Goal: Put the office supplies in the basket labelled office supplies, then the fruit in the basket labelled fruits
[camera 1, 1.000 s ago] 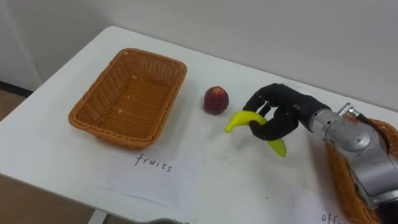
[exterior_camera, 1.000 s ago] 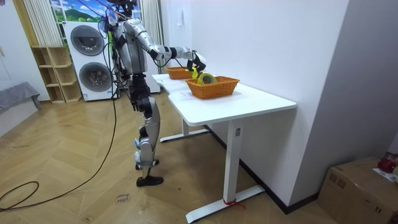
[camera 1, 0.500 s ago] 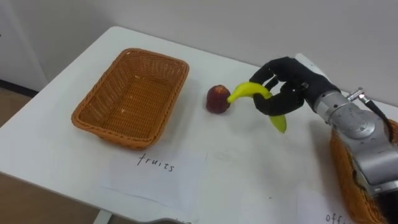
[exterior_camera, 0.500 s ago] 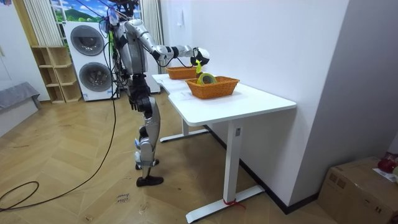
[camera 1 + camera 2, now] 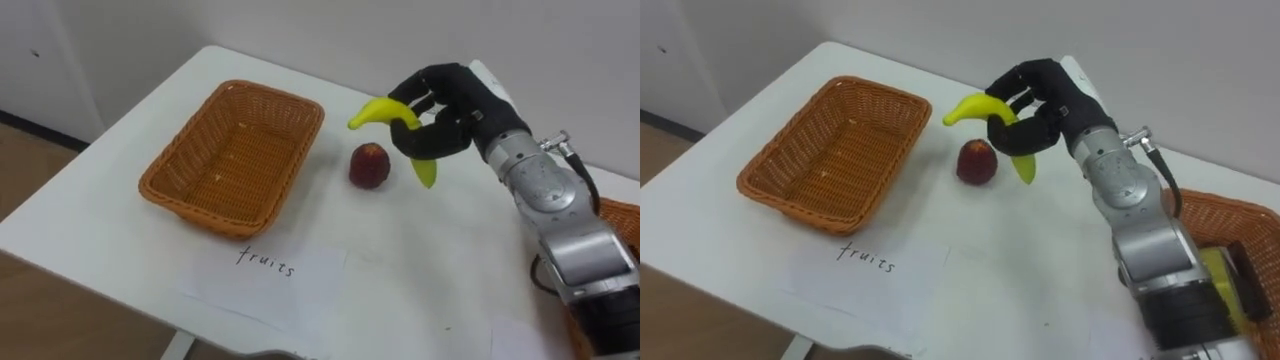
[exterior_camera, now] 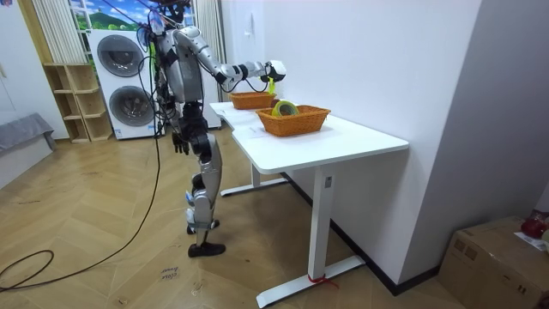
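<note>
Banana (image 5: pixel 383 112) pinched in curled fingers of right robot hand (image 5: pixel 455 98), held raised right of basket (image 5: pixel 215 215). Long axis aimed at basket. Red fruit (image 5: pixel 370 165) left between, on table (image 5: pixel 420 270).

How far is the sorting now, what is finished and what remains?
Done: the office basket holds a yellow roll. In hand: the right hand grips the banana in the air, near the empty fruit basket. Left: the banana must go in, and the red fruit lies on the table.
</note>
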You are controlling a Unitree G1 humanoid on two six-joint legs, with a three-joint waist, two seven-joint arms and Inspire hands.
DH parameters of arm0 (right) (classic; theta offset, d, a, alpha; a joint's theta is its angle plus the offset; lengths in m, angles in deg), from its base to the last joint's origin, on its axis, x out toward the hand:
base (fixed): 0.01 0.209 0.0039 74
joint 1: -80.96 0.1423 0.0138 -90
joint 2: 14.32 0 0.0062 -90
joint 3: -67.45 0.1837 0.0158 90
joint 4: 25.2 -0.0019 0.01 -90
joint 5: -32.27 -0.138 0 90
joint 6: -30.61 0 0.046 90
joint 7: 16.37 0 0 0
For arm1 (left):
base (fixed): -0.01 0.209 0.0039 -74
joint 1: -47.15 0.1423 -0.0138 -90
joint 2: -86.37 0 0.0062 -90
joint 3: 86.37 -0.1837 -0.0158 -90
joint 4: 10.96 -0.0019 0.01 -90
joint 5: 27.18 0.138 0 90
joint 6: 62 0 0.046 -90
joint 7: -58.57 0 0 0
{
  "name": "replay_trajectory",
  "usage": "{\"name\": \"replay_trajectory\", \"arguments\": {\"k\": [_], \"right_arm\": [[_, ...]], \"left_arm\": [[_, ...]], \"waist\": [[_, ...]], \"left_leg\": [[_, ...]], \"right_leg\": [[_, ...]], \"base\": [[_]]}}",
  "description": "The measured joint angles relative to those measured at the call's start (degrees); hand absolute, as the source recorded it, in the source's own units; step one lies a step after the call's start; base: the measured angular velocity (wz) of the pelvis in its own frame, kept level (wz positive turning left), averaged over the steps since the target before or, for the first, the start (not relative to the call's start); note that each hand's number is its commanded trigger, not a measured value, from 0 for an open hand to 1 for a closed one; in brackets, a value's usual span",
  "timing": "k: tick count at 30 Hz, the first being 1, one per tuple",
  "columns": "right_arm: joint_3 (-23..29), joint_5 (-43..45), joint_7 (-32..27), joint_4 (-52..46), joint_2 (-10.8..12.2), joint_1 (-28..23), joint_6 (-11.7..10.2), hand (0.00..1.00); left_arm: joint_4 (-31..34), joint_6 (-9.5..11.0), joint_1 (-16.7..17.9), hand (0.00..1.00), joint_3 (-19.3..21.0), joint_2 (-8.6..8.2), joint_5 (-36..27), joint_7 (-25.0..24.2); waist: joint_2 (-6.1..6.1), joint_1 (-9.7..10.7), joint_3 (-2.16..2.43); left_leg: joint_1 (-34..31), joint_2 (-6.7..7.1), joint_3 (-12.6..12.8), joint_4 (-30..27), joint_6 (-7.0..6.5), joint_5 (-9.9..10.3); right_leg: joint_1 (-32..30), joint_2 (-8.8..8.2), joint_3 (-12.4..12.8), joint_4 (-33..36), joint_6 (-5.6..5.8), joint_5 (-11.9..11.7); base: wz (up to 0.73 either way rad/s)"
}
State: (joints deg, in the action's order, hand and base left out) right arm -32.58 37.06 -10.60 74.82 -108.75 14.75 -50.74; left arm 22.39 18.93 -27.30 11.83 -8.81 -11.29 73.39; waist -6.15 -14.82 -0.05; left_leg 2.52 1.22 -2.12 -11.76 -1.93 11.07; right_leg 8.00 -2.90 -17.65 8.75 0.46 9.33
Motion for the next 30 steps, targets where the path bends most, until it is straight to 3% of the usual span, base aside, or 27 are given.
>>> {"name": "replay_trajectory", "arguments": {"k": [12,22,30], "right_arm": [[-0.1,-4.8,-0.6,-4.3,1.0,0.9,0.0,1.00],[-2.7,-5.9,-2.2,-3.6,2.5,2.2,0.0,1.00],[-5.1,-6.2,-3.8,-3.5,3.3,2.4,0.0,1.00]], "left_arm": [[2.9,-1.8,-0.3,0.00,0.6,-0.92,0.2,-0.2],[2.8,-2.0,0.5,0.00,0.4,-1.40,2.1,-1.5],[2.8,-1.8,-0.2,0.00,-0.6,-1.44,3.2,-1.7]], "waist": [[-0.06,-2.4,0.00],[-0.01,-3.3,-0.19],[0.26,-5.3,-0.42]], "left_leg": [[0.0,0.46,-1.1,0.1,-0.14,-0.1],[-0.9,0.65,-2.1,-0.1,-0.16,-0.1],[-1.9,0.98,-3.0,0.0,-0.29,-0.2]], "right_leg": [[0.2,-0.23,-0.3,0.0,0.15,0.1],[-0.1,-0.38,-1.6,0.0,0.38,0.2],[-0.8,-0.75,-3.1,0.0,0.68,0.4]], "base": [[0.02],[0.07],[0.07]]}}
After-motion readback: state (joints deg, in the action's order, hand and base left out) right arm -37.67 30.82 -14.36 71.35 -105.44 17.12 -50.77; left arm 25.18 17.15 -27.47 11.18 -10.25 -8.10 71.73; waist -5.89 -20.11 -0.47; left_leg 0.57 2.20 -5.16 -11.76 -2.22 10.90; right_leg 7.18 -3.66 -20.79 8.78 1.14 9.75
